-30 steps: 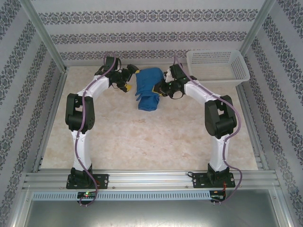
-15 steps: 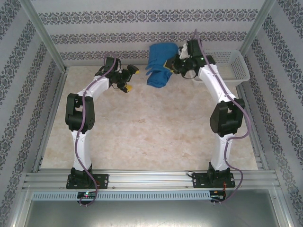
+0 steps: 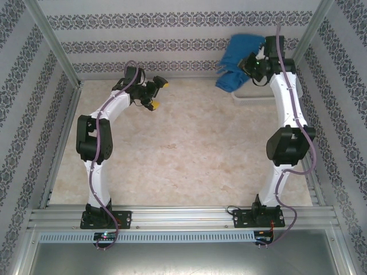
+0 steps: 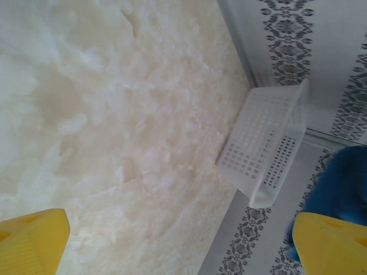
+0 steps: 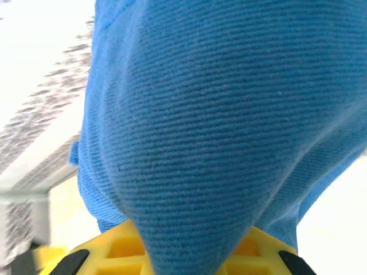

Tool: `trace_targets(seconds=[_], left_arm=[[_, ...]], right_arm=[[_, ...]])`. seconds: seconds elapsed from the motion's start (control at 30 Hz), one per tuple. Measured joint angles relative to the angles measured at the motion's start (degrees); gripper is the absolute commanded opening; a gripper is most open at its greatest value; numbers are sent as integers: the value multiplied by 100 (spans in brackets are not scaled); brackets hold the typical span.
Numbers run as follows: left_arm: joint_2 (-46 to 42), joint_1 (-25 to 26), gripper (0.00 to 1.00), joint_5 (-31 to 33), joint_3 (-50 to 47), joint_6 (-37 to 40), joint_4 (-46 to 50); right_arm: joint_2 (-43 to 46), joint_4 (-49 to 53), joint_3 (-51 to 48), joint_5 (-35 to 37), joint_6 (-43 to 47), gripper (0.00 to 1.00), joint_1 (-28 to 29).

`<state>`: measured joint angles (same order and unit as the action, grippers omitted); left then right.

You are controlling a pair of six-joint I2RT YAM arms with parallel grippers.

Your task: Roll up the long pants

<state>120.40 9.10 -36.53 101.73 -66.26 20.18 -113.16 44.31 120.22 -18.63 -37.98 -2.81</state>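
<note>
left gripper [image 3: 159,95]: jaws wide apart, holding nothing, above far-left table [image 3: 183,149]
right gripper [image 3: 253,64]: clamped on bunched long pants [image 3: 235,54]
long pants: held up off table, far right, near white basket [image 4: 266,149]

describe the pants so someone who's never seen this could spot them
Go to the table's far right corner, where the right arm is raised. The long pants hang bunched from the right gripper, by the white basket. They are the only deep-blue cloth there.
</note>
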Motion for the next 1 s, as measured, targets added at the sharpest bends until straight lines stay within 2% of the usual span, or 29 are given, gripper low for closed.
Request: trace_targets(seconds=[0.2, 0.33, 0.57, 0.77, 1.0], left_arm=[[-271, -63, 100, -125, -264, 70, 131], [-271, -98, 100, -240, -337, 162, 378], [-232, -138, 100, -433, -92, 356, 813], [0, -138, 100, -597, 402, 503, 1040], [407, -142, 100, -704, 855, 765, 1419]], right_arm=[[404, -581, -1572, 750, -649, 0, -374], [544, -997, -1902, 992, -1003, 0, -422], [431, -1300, -1528, 1318, -1322, 0, -498], [-79, -1440, -688, 1615, -1491, 0, -603], [-774, -1598, -483, 1873, -1860, 0, -592]])
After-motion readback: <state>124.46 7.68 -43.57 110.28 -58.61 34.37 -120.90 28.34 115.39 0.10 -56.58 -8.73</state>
